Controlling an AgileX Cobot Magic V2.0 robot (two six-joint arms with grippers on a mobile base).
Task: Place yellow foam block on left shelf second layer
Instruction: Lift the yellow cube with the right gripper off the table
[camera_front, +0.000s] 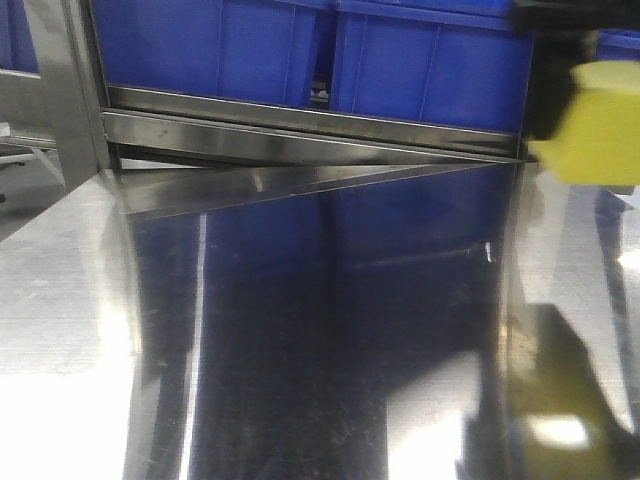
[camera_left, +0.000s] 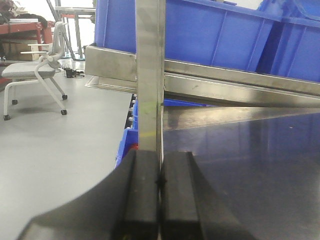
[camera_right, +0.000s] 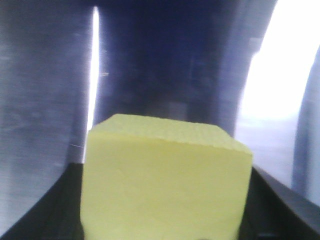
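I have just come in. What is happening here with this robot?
The right gripper holds the yellow foam block between its fingers, over a shiny steel shelf surface. The block seems not yet set down. The left gripper is shut with nothing in it and sits in front of a steel post. Blue bins stand on a separate rack behind the shelf.

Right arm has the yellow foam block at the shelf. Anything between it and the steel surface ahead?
Nothing visible. The yellow foam block, clamped in the right gripper, faces a bare steel shelf surface. The blue bins sit on a separate rack behind, and the shut left gripper is over at the upright post.
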